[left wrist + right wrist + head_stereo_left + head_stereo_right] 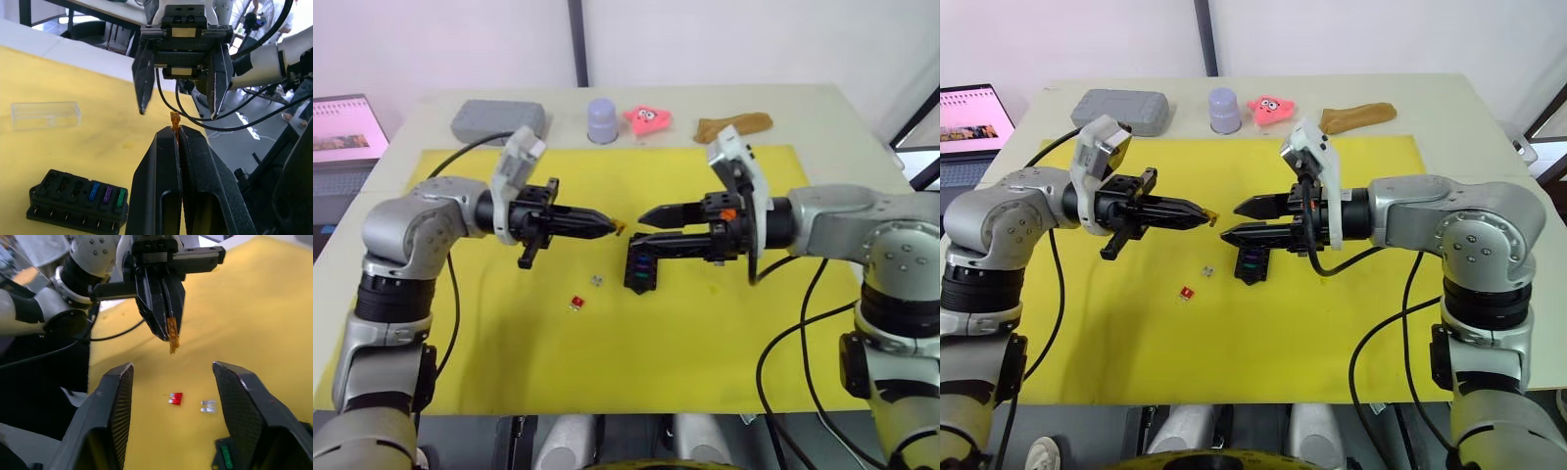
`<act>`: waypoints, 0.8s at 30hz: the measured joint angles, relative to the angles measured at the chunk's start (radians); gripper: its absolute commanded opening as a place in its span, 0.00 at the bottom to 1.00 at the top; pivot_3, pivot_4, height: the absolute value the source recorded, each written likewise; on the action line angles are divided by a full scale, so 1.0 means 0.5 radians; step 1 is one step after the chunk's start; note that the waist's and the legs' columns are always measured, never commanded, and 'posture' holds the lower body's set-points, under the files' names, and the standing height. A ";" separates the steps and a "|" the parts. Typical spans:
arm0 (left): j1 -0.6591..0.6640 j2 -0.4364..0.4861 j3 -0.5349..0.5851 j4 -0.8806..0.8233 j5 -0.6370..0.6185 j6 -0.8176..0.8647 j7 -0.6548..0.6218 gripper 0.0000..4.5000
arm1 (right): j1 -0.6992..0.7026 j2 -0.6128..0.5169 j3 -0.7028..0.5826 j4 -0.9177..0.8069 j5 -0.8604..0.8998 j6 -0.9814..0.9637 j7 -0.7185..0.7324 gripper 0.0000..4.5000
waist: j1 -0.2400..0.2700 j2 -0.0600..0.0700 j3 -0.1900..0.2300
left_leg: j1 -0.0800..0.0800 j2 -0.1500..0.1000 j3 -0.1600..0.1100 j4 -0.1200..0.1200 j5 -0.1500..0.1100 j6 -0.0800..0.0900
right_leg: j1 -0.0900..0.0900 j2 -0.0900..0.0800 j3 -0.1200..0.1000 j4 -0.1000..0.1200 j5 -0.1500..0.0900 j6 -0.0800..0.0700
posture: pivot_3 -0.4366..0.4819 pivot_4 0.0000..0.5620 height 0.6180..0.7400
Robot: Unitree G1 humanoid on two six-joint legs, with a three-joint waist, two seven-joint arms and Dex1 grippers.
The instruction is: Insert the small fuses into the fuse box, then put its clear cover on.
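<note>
My left gripper (605,226) is shut on an amber fuse (620,229), held above the yellow mat. Facing it tip to tip, my right gripper (1232,219) stands open with nothing between its fingers. In the right wrist view the amber fuse (172,339) hangs just beyond the open fingers. The black fuse box (641,272) lies on the mat under the right gripper, with blue, purple and green fuses (107,194) in its slots. A red fuse (577,303) and a grey fuse (595,281) lie loose on the mat. The clear cover (46,115) rests on the mat beyond the box.
A grey case (497,119), a lavender cup (602,119), a pink toy (647,119) and a brown cloth (732,124) line the table's far edge. A laptop (347,127) stands off to the left. The yellow mat (705,343) has free room at the front.
</note>
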 measured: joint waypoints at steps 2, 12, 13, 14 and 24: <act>0.007 -0.001 -0.005 -0.011 0.001 -0.025 0.000 0.00 | -0.001 0.005 0.000 0.014 0.023 0.003 -0.035 0.06 | -0.001 0.000 0.000 | 0.000 0.000 0.000 0.000 0.000 0.000 | 0.000 0.000 0.000 0.000 0.000 0.000 | 0.48 0.27 1.00; 0.036 0.002 -0.006 -0.036 0.002 -0.070 0.027 0.00 | -0.001 0.018 0.008 0.047 0.068 0.013 -0.132 0.03 | -0.001 0.000 0.000 | 0.000 0.000 0.000 0.000 0.000 0.000 | 0.000 0.000 0.000 0.000 0.000 0.000 | 0.48 0.27 1.00; 0.036 0.002 -0.006 -0.037 0.002 -0.071 0.029 0.00 | -0.001 0.018 0.008 0.047 0.072 0.013 -0.138 0.03 | -0.001 0.000 0.000 | 0.000 0.000 0.000 0.000 0.000 0.000 | 0.000 0.000 0.000 0.000 0.000 0.000 | 0.48 0.27 1.00; 0.037 0.002 -0.006 -0.037 0.002 -0.073 0.030 0.00 | -0.001 0.018 0.008 0.049 0.078 0.013 -0.142 0.03 | -0.001 0.000 0.000 | 0.000 0.000 0.000 0.000 0.000 0.000 | 0.000 0.000 0.000 0.000 0.000 0.000 | 0.48 0.27 1.00; 0.054 0.020 -0.007 -0.038 0.017 -0.098 0.031 0.00 | 0.020 -0.106 0.085 -0.025 0.024 -0.073 -0.054 0.08 | 0.001 0.000 0.000 | 0.000 -0.001 0.000 0.000 0.000 0.000 | 0.000 0.001 0.000 -0.001 0.000 0.000 | 0.48 0.27 1.00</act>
